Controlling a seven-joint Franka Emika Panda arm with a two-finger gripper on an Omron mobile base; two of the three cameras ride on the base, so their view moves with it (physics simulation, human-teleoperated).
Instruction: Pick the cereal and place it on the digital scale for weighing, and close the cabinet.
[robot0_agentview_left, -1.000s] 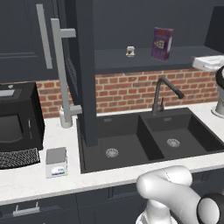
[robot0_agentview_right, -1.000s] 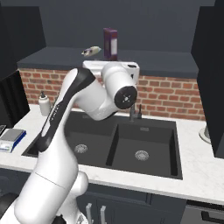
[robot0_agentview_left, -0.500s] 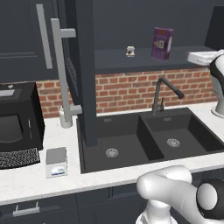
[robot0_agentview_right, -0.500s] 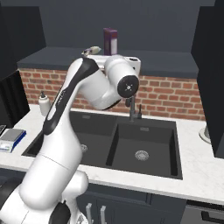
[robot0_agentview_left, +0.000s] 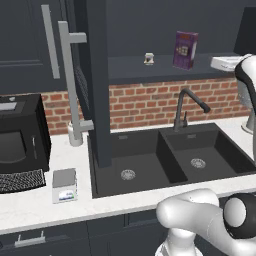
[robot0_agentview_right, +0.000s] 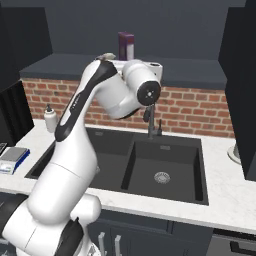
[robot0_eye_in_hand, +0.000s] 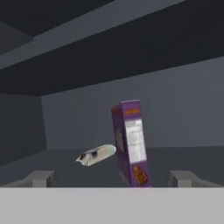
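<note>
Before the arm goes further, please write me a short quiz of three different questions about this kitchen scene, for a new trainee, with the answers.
1. True or false: the cereal box already rests on the scale.
2. Multiple choice: where is the scale? A) in the sink; B) on the counter beside the microwave; C) on the cabinet shelf.
3. In the hand view, how do the gripper fingers stand, and what lies between them further ahead?

Key:
1. False. The box stands upright on the cabinet shelf.
2. B.
3. They stand wide apart and hold nothing; the cereal box is ahead between them, with a small package beside it.
</note>
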